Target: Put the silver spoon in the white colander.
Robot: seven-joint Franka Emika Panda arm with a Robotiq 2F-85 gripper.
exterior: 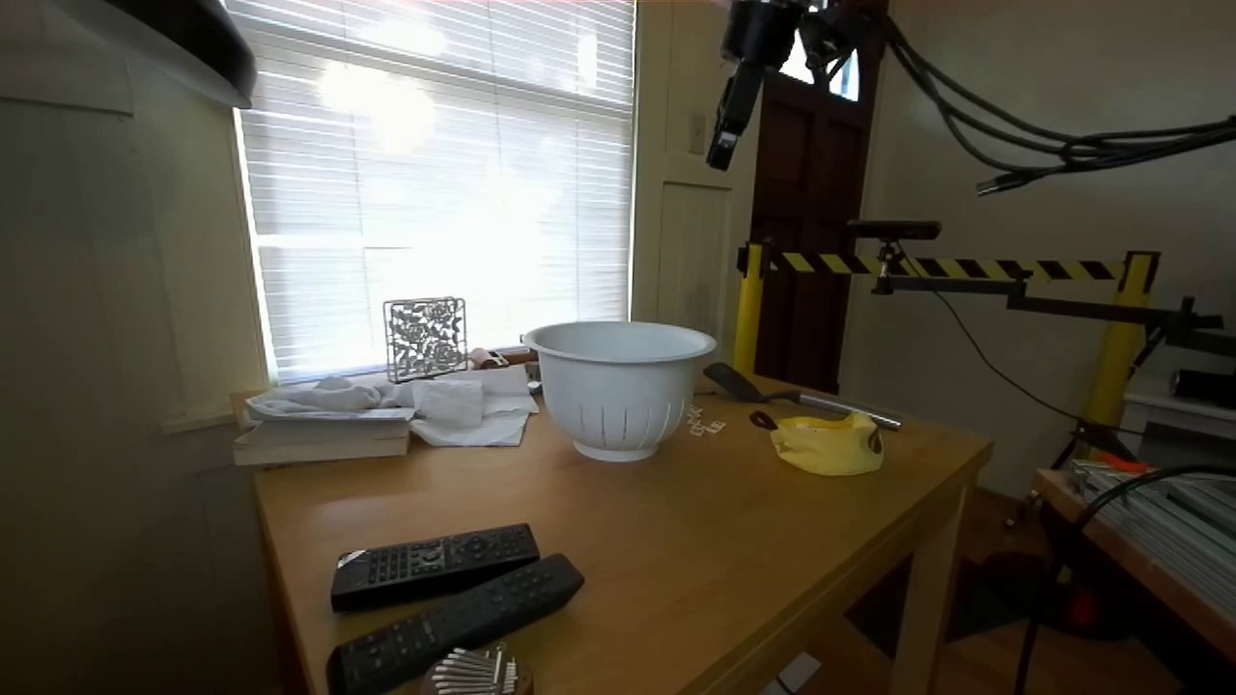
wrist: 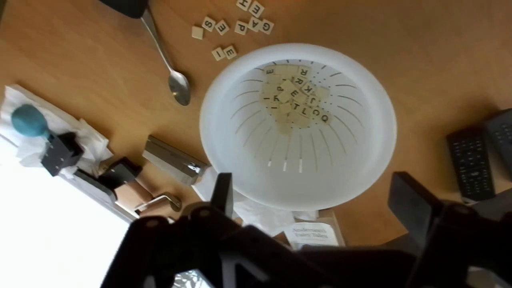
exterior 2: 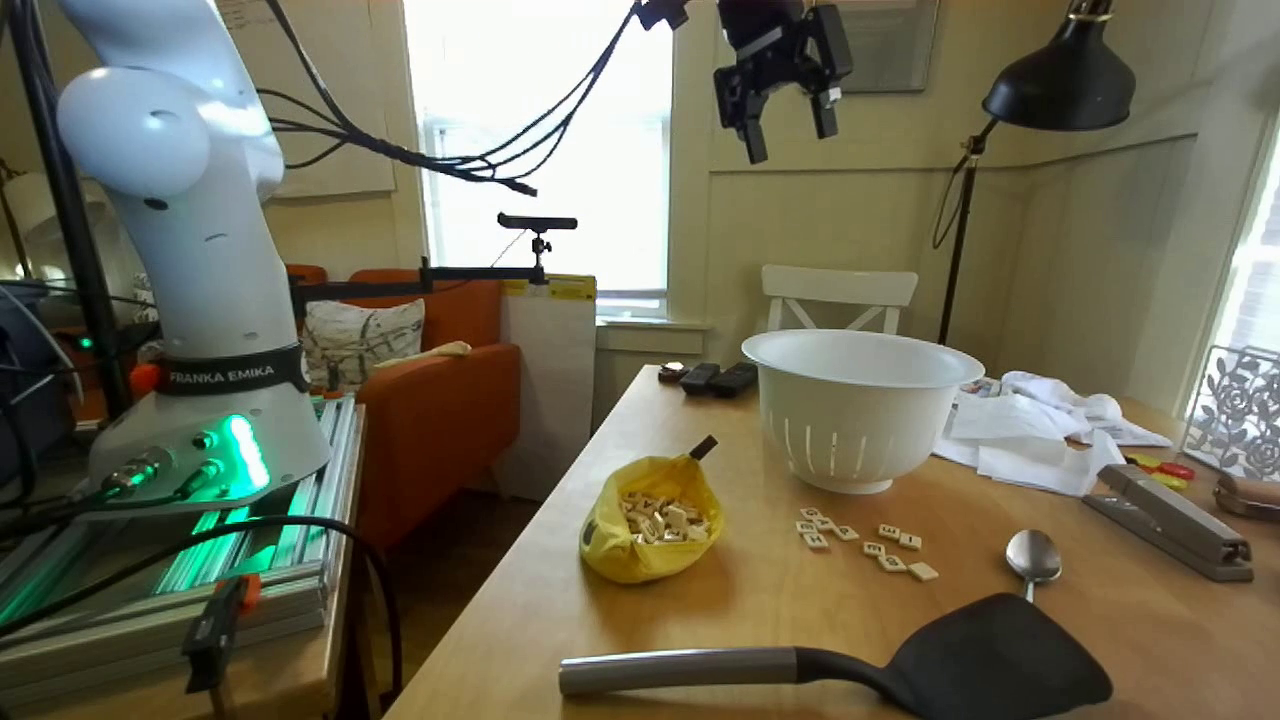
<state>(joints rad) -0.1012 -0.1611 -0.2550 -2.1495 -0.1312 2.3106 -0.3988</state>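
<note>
The silver spoon (wrist: 179,87) lies on the wooden table, outside the colander. It also shows in an exterior view (exterior 2: 1033,556), where the black spatula's blade hides its handle end. The white colander (wrist: 256,176) stands upright on the table in both exterior views (exterior: 618,401) (exterior 2: 850,425). Letter tiles lie inside it in the wrist view. My gripper (exterior 2: 790,143) hangs high above the table, well over the colander's height, and also shows in an exterior view (exterior: 719,159). In the wrist view its fingers (wrist: 312,176) are wide apart with nothing between them.
The black spatula (exterior 2: 1000,660) lies against the spoon's handle. A stapler (exterior 2: 1170,520), loose letter tiles (exterior 2: 890,550) and a yellow pouch of tiles (exterior 2: 620,550) are around the colander. Remotes (exterior: 435,565), papers (exterior: 473,405) and a metal stand (exterior: 425,338) are also on the table.
</note>
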